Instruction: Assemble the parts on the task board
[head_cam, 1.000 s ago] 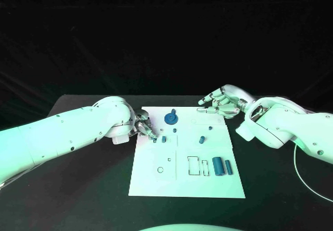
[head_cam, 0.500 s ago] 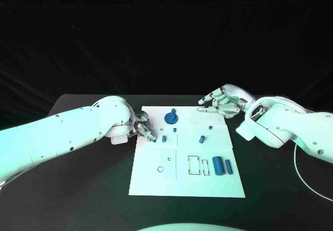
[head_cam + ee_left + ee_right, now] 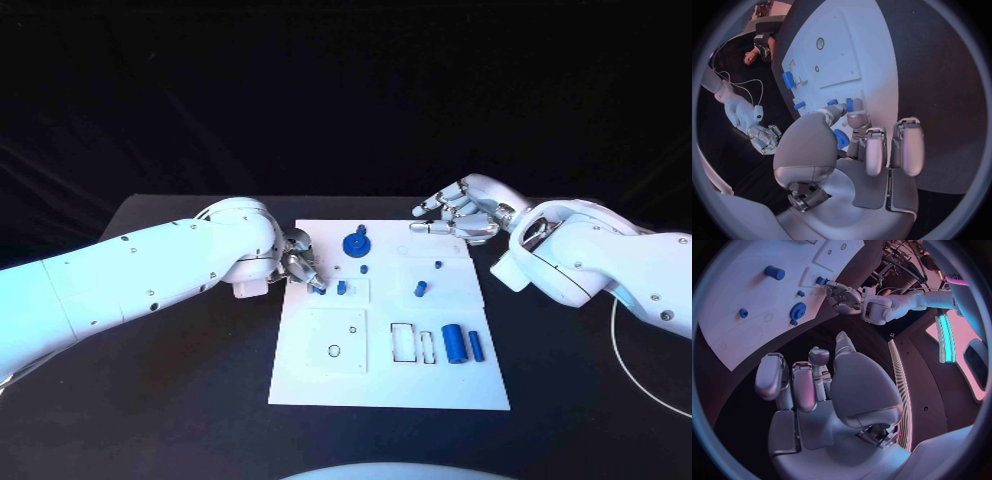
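Black counter [image 3: 173, 380], dark backdrop, white board [image 3: 378, 370] lying lengthwise mid-counter, running away from the robot.

Near end of board: bare, just outlined slots. A bit farther, on the right side, a fat blue cylinder [image 3: 453, 344] and a thin bar [image 3: 475, 347] lie side by side, long axes running near-to-far, loose, no hand near them. Small ring mark on the left side of the board at about that depth.

Middle of board: short peg [image 3: 420, 290] right of centre. Left of centre, another small peg [image 3: 342, 288] stands just beside the left hand [image 3: 299, 264]. This is the relation that counts: the peg sits right at the left fingertips [image 3: 856, 119], on their board side, toward the board's centre; left hand far nearer than the right. Left wrist view shows the fingers bunched together over a small blue piece [image 3: 841, 138], thumb against it, so it looks pinched; exact contact partly hidden. Judgement: next move is seating that piece in a hole at the board's left edge, a short straight push down.

Farther: blue gear [image 3: 355, 244] near the far end, small peg [image 3: 364, 268] just in front of it, tiny stud [image 3: 437, 266] to the right.

Far right corner: right hand [image 3: 459, 214] hovers off the board's corner, fingers loosely curled but apart, holding nothing, touching nothing.
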### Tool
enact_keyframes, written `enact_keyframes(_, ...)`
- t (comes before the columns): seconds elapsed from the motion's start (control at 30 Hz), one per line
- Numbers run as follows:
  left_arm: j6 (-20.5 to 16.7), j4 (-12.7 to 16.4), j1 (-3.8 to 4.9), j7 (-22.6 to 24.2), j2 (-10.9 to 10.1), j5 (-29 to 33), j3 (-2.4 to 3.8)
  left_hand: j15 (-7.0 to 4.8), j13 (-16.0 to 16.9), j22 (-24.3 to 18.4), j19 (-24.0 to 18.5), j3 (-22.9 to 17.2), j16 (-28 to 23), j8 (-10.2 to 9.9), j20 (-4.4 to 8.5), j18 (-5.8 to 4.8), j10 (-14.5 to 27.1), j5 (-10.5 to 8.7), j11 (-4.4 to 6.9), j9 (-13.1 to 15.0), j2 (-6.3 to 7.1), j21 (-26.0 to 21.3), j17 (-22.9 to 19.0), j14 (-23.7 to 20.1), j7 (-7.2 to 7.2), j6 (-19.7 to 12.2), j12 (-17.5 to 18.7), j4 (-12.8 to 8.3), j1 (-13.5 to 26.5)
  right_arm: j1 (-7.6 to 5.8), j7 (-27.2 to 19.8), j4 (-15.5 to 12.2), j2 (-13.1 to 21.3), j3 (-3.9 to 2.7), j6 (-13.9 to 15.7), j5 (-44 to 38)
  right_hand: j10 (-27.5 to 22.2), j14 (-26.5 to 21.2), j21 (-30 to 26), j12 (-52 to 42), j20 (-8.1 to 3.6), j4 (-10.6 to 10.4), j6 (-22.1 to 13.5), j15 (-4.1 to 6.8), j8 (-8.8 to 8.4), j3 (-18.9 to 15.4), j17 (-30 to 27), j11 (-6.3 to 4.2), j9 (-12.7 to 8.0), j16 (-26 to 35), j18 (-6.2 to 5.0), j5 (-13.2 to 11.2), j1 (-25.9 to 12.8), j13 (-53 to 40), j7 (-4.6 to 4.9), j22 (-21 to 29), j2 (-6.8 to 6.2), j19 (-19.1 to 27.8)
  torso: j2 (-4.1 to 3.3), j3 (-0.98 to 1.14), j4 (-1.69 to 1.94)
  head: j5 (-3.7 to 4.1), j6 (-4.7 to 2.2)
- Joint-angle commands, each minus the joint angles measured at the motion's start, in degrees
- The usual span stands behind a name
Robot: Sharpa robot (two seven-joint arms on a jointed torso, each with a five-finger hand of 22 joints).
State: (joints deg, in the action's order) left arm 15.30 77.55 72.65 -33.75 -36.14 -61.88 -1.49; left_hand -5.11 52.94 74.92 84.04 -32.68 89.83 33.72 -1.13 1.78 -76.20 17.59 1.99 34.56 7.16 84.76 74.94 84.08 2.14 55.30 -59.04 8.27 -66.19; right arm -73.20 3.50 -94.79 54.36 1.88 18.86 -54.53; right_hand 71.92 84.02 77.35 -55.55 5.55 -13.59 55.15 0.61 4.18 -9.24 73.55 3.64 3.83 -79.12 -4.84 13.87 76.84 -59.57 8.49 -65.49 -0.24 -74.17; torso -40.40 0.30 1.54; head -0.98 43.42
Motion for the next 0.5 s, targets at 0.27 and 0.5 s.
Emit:
enact_keyframes(0.27, 2.2, -1.2, -0.42, -2.5, 1.7, 1.1, -0.72, -0.32, 2.3, 11.4, 4.1, -6.5, 0.2, 0.0, 0.23, -0.54, -1.7, 0.18, 0.41, -0.4, -1.29, 0.7, 15.1, 5.9, -0.57, 1.7, -2.2, -5.7, 4.1, 0.04, -0.1, -0.1, 0.0, 0.00, -0.7, -0.3, 0.3, 2.6, -0.4, -0.4, 0.03, -0.1, 0.3, 0.12, -0.04, -0.3, 0.0, -0.10, 0.0, 0.2, -0.59, 0.3, -0.3, -0.1, 0.03, 0.0, 0.28, 0.3, 0.01, 0.02, -0.10, 0.02, 0.13)
enact_keyframes(0.5, 3.3, -1.4, -0.42, -2.9, 2.1, 1.2, -0.85, -0.48, 2.9, 11.6, 4.2, -4.4, 0.2, -0.2, 0.35, -0.61, -2.0, 0.04, 0.61, -0.7, -1.20, 0.9, 15.1, 5.9, -0.85, 2.3, -2.6, -4.9, 6.1, 0.04, 0.0, -0.1, 0.0, 0.00, -0.9, -0.3, 0.3, 2.6, -0.4, -0.4, 0.03, -0.1, 0.3, 0.12, -0.04, -0.3, 0.0, -0.10, 0.0, 0.2, -0.59, 0.3, -0.3, -0.1, 0.03, 0.0, 0.28, 0.3, 0.03, 0.03, -0.03, 0.21, 0.30)
